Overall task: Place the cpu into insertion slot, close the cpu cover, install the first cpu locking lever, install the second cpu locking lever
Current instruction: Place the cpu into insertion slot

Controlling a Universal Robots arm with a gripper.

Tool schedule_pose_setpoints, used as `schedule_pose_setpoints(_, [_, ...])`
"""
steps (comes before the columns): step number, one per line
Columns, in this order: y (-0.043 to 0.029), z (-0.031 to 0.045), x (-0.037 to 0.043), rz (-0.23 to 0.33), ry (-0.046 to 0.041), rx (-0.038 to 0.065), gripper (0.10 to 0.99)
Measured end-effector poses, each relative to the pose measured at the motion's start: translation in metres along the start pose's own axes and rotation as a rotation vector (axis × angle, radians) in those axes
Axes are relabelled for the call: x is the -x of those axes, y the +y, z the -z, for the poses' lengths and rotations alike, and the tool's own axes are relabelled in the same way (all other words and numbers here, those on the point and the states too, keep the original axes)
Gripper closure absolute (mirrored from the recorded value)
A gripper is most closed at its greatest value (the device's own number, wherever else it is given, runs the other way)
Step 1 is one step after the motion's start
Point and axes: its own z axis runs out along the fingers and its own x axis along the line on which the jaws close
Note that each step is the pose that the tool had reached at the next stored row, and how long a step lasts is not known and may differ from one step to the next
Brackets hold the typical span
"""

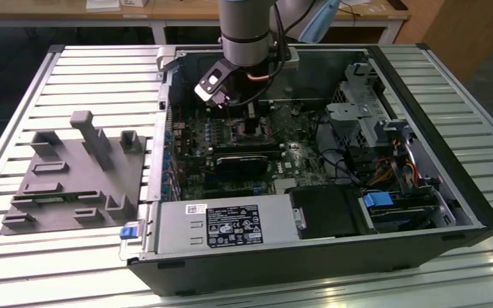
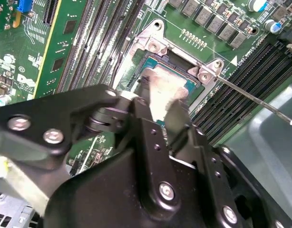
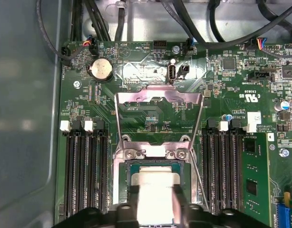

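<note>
- Inside the open black computer case on the slatted metal table, my gripper reaches down to the green circuit board.
- My two black fingers are partly open over the small flat square cpu with a silvery-grey metal top.
- The cpu lies flat, metal top up, its edges parallel to the square dark insertion slot with a pale metal rim.
- It sits within that rim; I cannot tell whether it is fully seated.
- The thin silvery square-framed cpu cover stands swung open from its hinge, clear of the slot.
- A thin metal locking lever juts out free beside the slot.
</note>
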Motion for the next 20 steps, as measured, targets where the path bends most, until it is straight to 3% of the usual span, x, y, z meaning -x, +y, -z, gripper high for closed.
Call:
schedule_pose_setpoints(1, [0.0,0.0001,0.0,0.0,0.0,0.0,0.675])
schedule_pose_setpoints(4, [0.0,0.0003,0.0,0.0,0.0,0.0,0.851])
schedule_pose_setpoints(5, [0.0,0.0004,0.0,0.0,0.0,0.0,0.851])
schedule_pose_setpoints(6, [0.0001,0.0005,0.0,0.0,0.0001,0.0,0.91])
schedule_pose_setpoints(11, [0.0001,0.0009,0.0,0.0,0.0001,-0.001,0.984])
schedule_pose_setpoints(12, [0.0007,0.0008,0.0,0.0,-0.0002,-0.011,0.984])
schedule_pose_setpoints(14, [0.0028,0.0006,-0.0001,0.0,-0.001,-0.047,0.984])
schedule_pose_setpoints(15, [0.0034,0.0005,-0.0001,0.0,-0.0012,-0.057,0.984])
schedule_pose_setpoints(20, [0.0047,0.0003,-0.0001,0.0,-0.0011,-0.059,0.984])
